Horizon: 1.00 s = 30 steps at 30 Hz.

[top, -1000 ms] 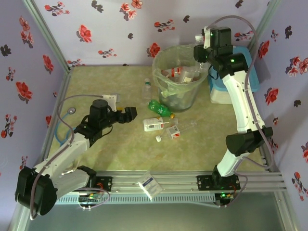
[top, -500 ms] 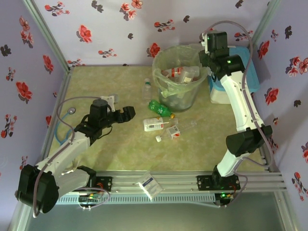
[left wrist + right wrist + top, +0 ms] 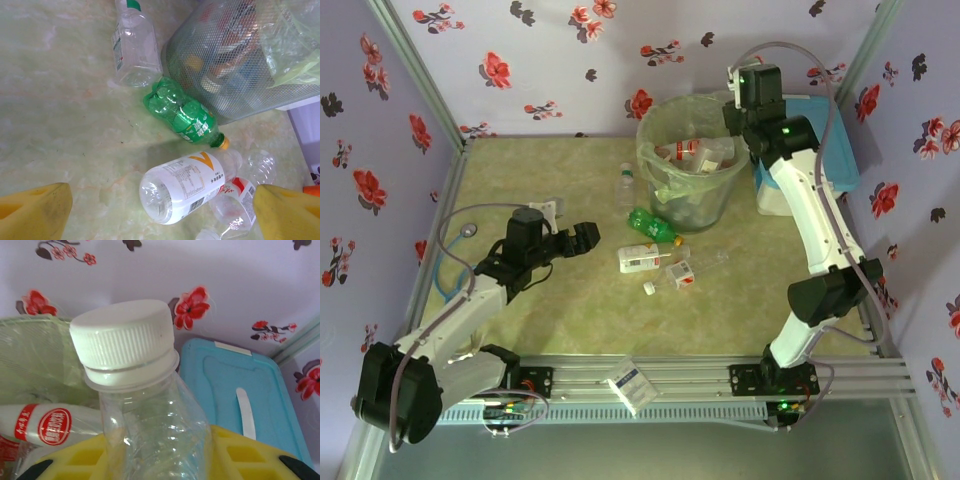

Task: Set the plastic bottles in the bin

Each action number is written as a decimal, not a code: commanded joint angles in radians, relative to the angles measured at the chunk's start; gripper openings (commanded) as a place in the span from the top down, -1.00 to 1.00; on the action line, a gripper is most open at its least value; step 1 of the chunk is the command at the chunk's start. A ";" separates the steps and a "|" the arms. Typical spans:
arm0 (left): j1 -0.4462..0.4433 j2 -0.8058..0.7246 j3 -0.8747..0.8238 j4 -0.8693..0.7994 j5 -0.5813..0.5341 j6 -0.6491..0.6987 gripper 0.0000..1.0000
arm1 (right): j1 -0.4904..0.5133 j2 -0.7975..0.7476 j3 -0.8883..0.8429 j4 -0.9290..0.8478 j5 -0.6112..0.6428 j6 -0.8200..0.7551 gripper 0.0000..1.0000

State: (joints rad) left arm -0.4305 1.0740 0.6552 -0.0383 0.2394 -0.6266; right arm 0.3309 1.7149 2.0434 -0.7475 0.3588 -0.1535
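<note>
Lilac walls dotted with red and black flowers close in a pale green marbled surface [image 3: 520, 170], and the bin [image 3: 692, 195] stands at the back of it, already partly filled with bottles. Compared with a second ago, I see the right arm [image 3: 815, 215] has swung its wrist a little closer to the bin. It still hangs at the bin's right rim, next to the blue-lidded cooler [image 3: 840, 160] just beside the bin. The left arm [image 3: 460, 315] has hardly shifted in that time.

My right hand [image 3: 155, 460] is clamped on a clear bottle with a white cap [image 3: 145, 410]. Its yellow fingers [image 3: 65, 457] press the body from both sides, and the capped neck rises above them. From that wrist camera the bin's pale green liner lies left of the held bottle, with a red-and-white labelled bottle [image 3: 45, 426] lying inside it.

My left hand [image 3: 582, 237] is spread wide and grips nothing, hovering low over the surface in front of the bin and to its left. Ahead of its yellow fingertips [image 3: 32, 212] several bottles lie on their sides:
- A green bottle [image 3: 185, 112] is just beside the bin's foot.
- A white-labelled bottle [image 3: 185, 187] is in front of the bin, nearer the hand.
- A small red-labelled bottle [image 3: 235, 200] is touching the white-labelled one.
- A clear bottle with a green cap [image 3: 132, 47] is left of the bin.
</note>
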 commanded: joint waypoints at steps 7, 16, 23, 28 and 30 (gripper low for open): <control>0.008 0.022 0.011 0.005 -0.002 -0.038 -0.85 | 0.007 0.184 0.172 0.011 -0.059 -0.018 0.24; 0.008 -0.008 0.021 -0.035 -0.013 -0.026 -0.85 | 0.016 0.260 0.191 -0.070 -0.085 -0.065 0.12; 0.009 0.022 0.040 -0.031 -0.009 -0.032 -0.85 | 0.025 0.244 0.208 -0.126 -0.104 -0.076 -0.67; 0.008 0.043 0.058 -0.031 -0.008 -0.021 -0.85 | 0.003 0.218 0.236 -0.142 -0.208 0.003 -0.64; 0.009 0.059 0.068 -0.035 -0.008 -0.019 -0.85 | -0.010 0.213 0.238 -0.139 -0.256 0.041 -0.58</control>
State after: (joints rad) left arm -0.4305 1.1141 0.6823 -0.0605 0.2363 -0.6525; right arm 0.3416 1.9823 2.2398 -0.8665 0.1879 -0.1783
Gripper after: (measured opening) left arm 0.925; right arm 0.800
